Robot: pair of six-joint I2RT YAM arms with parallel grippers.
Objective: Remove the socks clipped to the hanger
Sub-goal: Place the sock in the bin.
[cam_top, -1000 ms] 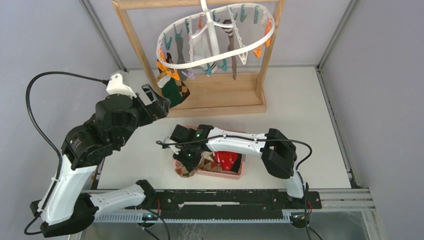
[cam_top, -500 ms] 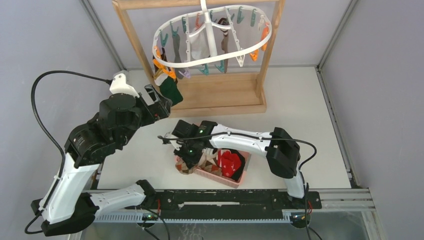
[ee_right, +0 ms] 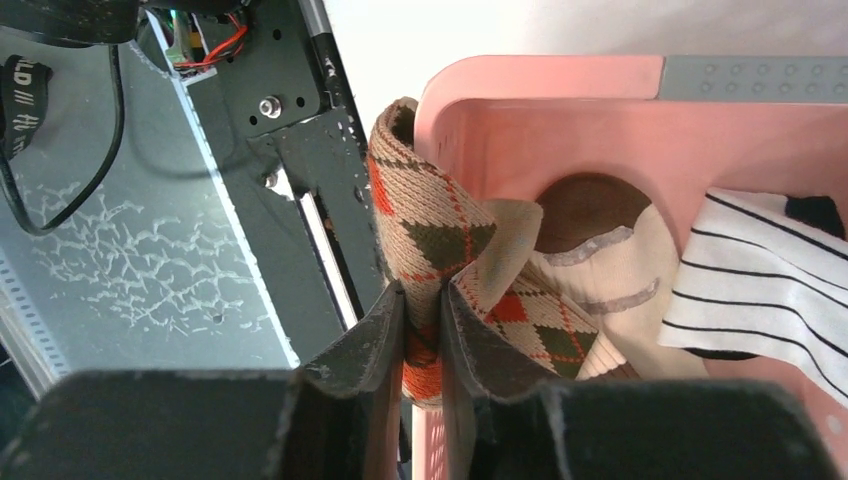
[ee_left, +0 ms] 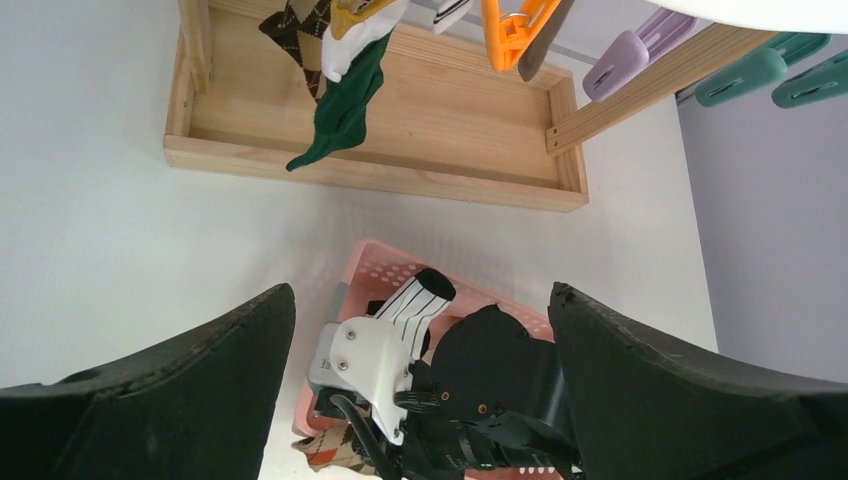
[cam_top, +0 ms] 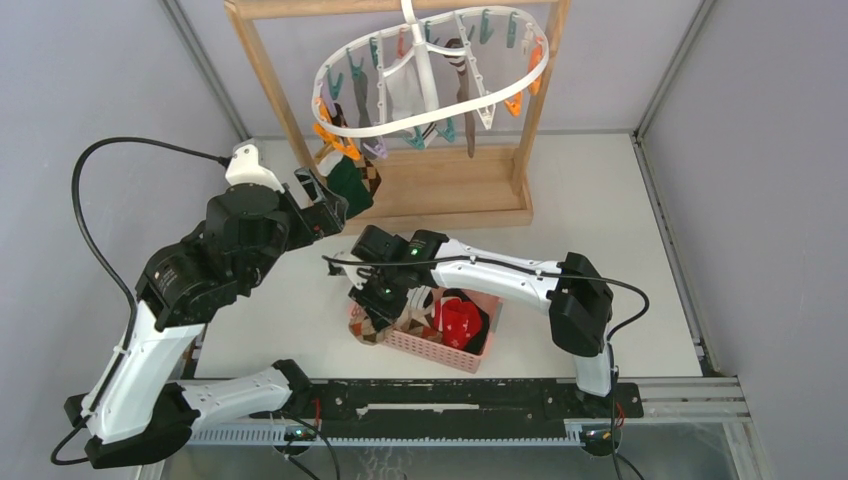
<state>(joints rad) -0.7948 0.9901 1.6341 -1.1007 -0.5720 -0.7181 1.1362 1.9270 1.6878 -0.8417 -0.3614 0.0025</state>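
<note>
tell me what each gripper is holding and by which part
The right gripper pinches the brown argyle sock by a fold hanging over the pink basket's rim. The left gripper is open and holds nothing.

Bright, even light falls from overhead, leaving the white desk (cam_top: 600, 200) close to washed out, with only soft, faint shadows under the arms. The top view is somewhat soft. In the left wrist view the left claw's fingers (ee_left: 170, 390) are dark, soft-edged masses with little detail. The right claw's fingers (ee_right: 370, 350) blur close to the lens, while the argyle sock (ee_right: 440, 240) between them is crisp.
</note>
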